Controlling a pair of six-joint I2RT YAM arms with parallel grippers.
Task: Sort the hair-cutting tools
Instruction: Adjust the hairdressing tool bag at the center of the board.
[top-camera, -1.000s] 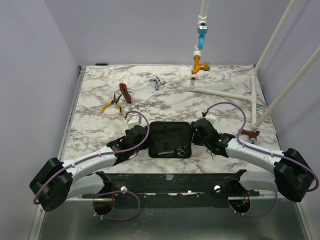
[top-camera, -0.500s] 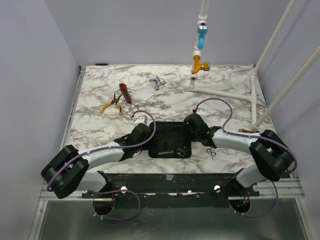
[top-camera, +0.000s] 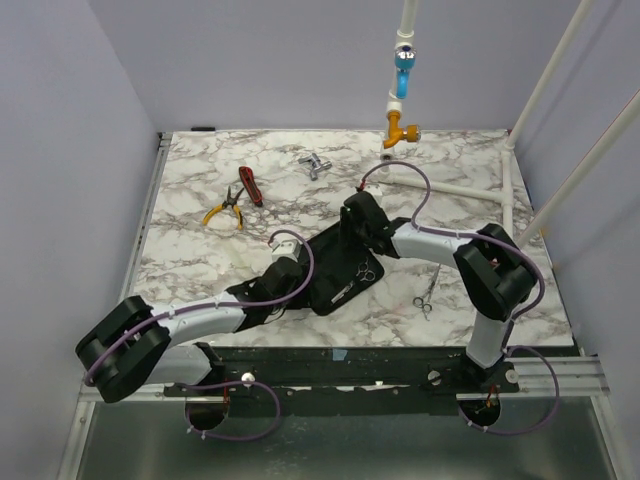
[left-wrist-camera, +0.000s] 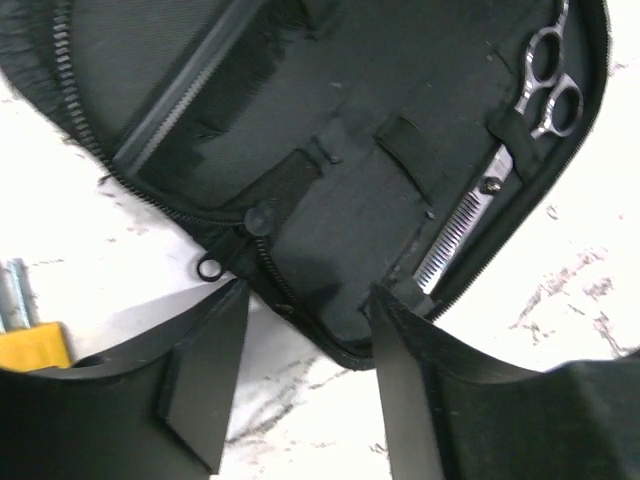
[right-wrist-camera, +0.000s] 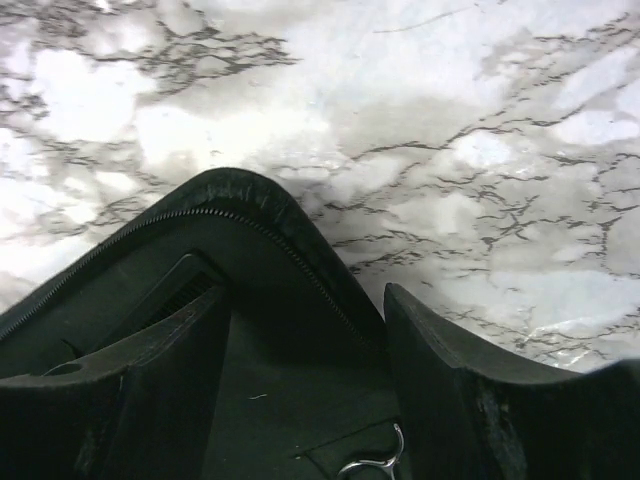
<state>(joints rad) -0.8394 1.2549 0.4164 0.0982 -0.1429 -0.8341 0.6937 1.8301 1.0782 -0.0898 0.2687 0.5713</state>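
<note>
Marble tabletop (top-camera: 200, 260) — far half open, the arms cover much of its near edge. Black zip case (top-camera: 330, 258) lies open and skewed. Left claw (left-wrist-camera: 308, 290) and right claw (right-wrist-camera: 305, 295) straddle its rim, both spread, pinching nothing. Toothed silver scissors (left-wrist-camera: 490, 178) sit inside the case — small scissors (top-camera: 425, 300) on bare marble just right of it.
</note>
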